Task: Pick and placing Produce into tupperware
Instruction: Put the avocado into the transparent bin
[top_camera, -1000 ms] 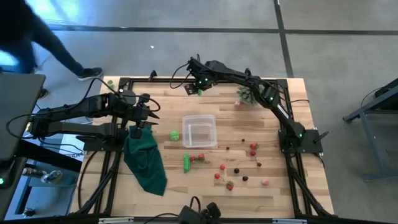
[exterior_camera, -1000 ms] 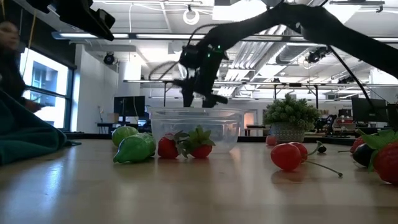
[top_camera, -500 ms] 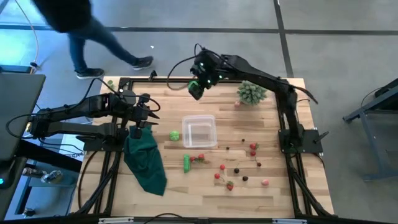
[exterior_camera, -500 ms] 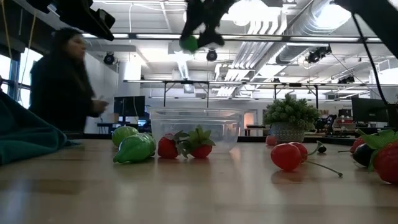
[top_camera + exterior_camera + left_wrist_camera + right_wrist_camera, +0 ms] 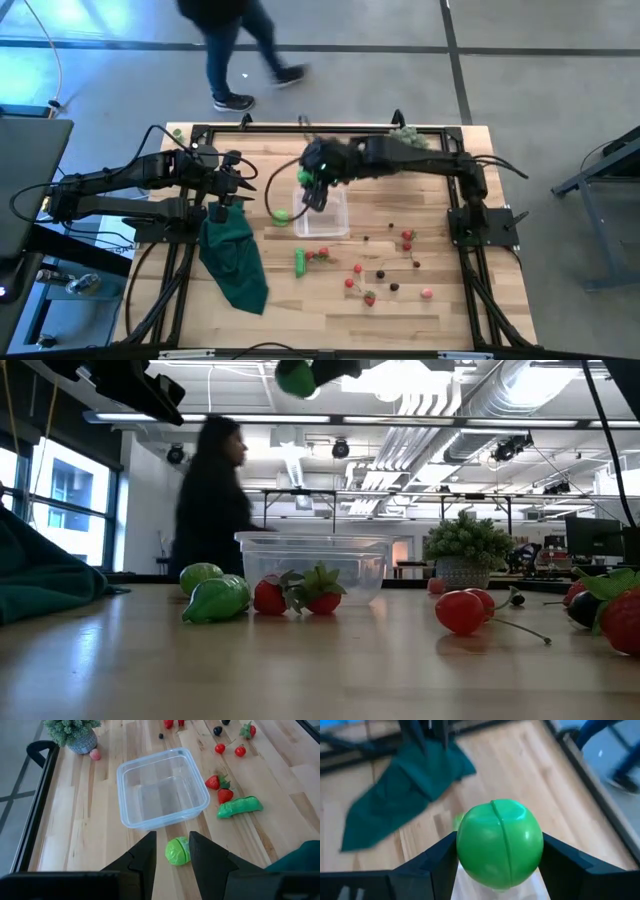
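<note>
My right gripper [image 5: 309,190] is shut on a bright green round fruit [image 5: 500,837] with a seam across it, high above the far left corner of the clear tupperware [image 5: 162,787]. The low view shows the fruit [image 5: 296,377] far above the rim. My left gripper [image 5: 172,854] stays open to the left of the tupperware, touching nothing, with a green cabbage-like piece [image 5: 177,851] on the table past its fingers. More produce lies on the wood: a green pod [image 5: 240,806], strawberries [image 5: 219,788] and cherries [image 5: 380,272]. My right gripper pinches the green fruit between its two fingers, one finger [image 5: 436,861] on each opposite side [image 5: 464,845] of the ball. The fingers slant down from the table's right side. The fruit is lifted clear, over the tupperware's corner, its seam running between the fingers.
A dark green cloth [image 5: 236,255] lies heaped at the near left, below my left gripper. A pale green spiky plant [image 5: 72,731] stands at the far right. A person [image 5: 240,45] walks past beyond the far edge. Bare wood lies at the near edge.
My right gripper has risen from the table by the far edge with the green fruit and swung toward the near edge, rolling as it went. The fruit is now lifted clear, high over the tupperware's corner. The person beyond the table has walked toward the right.
</note>
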Controlling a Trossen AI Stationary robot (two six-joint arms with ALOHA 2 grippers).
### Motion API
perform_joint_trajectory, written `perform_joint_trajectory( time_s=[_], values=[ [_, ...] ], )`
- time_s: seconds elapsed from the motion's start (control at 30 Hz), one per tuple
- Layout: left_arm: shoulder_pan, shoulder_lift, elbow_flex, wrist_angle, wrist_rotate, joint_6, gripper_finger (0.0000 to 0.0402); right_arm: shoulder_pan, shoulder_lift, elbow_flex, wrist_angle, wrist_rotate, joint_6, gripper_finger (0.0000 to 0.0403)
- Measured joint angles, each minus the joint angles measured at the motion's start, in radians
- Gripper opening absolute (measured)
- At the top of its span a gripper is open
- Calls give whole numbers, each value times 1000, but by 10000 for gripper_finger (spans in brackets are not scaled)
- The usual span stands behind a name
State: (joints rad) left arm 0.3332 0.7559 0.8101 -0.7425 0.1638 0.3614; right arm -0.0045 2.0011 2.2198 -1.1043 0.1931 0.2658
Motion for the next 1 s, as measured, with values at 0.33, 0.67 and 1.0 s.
perform_joint_trajectory(
  time_s=[0.33, 0.67, 1.0],
  values=[
    [0, 0, 0, 0, 0, 0, 106, -43, 58, -346, 160, -179, 23, 223],
    [0, 0, 0, 0, 0, 0, 106, -107, 57, -635, 457, -296, 49, 223],
    [0, 0, 0, 0, 0, 0, 106, -121, 70, -681, 513, -325, 13, 223]
  ],
)
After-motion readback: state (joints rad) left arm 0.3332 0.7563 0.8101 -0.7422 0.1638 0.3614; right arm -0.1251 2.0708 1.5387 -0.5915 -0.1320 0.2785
